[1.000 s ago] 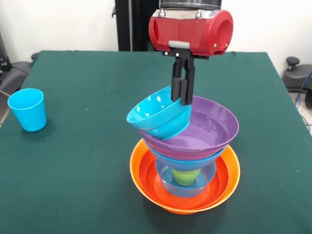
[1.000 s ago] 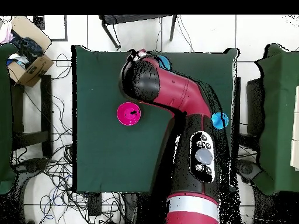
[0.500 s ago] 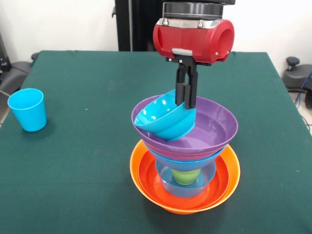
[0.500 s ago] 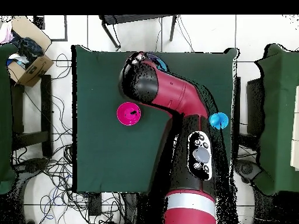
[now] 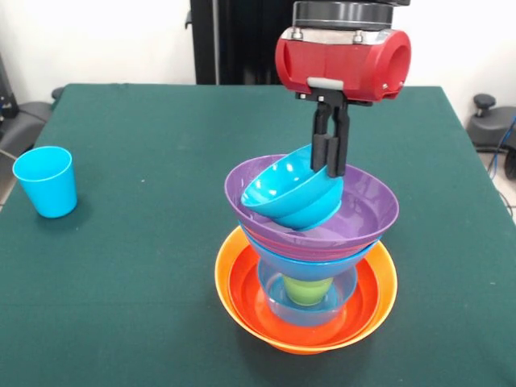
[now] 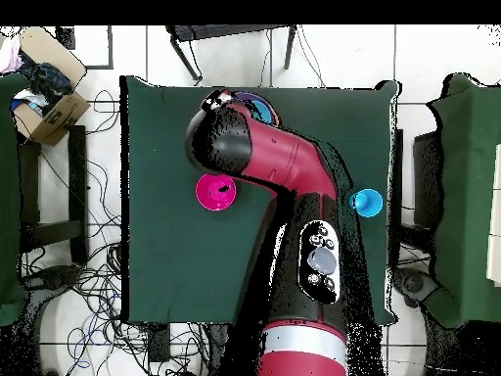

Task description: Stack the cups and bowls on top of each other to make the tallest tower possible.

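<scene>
The tower [image 5: 306,274] stands at the table's near middle in the front view: two nested orange bowls [image 5: 242,294], a blue bowl [image 5: 310,266] with the lime green cup [image 5: 307,289] showing beneath it, and the purple bowl [image 5: 367,210] on top. My gripper [image 5: 331,165] is shut on the rim of a tilted light blue bowl [image 5: 290,193], held over the purple bowl's inside. The light blue cup [image 5: 46,181] stands upright at the left. In the overhead view the arm hides most of the tower; the purple bowl's rim [image 6: 256,101] shows, and the cup [image 6: 366,203] stands at the right.
A small pink-red bowl [image 6: 214,191] sits on the table left of the arm in the overhead view. A cardboard box [image 6: 44,108] stands off the table at the upper left. A chair [image 6: 230,39] stands beyond the table's far edge.
My gripper has carried the light blue bowl to the right in the front view, from the purple bowl's left rim to over its middle. The purple bowl now tips down to the right.
</scene>
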